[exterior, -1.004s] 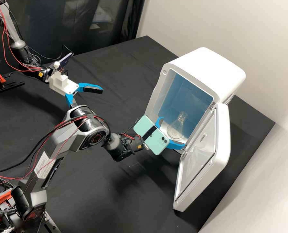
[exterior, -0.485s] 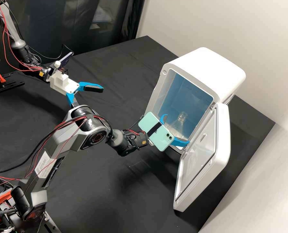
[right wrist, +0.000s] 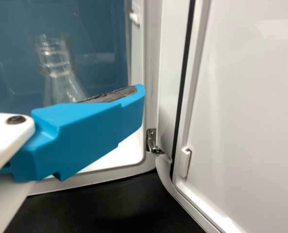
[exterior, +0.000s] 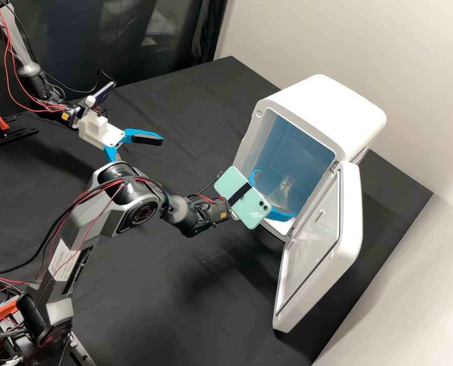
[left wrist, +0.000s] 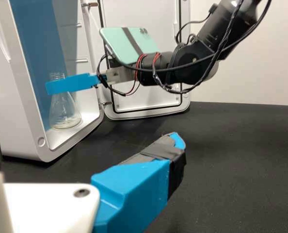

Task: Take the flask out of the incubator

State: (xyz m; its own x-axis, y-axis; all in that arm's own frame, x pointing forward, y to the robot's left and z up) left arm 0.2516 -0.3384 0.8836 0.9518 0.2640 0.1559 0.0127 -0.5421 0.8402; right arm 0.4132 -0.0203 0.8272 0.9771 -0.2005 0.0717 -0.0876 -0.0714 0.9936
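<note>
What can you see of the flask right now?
The flask is a clear, glass-looking conical vessel with a ribbed neck, seemingly empty. It stands upright on the white floor of the open incubator, near the front. The open right gripper has a blue finger on either side of it; whether they touch cannot be told.

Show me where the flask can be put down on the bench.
Bare bench lies between the left gripper and the incubator, and nearer the camera, between the right arm and the open door. It is crowded at the incubator's mouth, where the right gripper flanks the flask.
</note>
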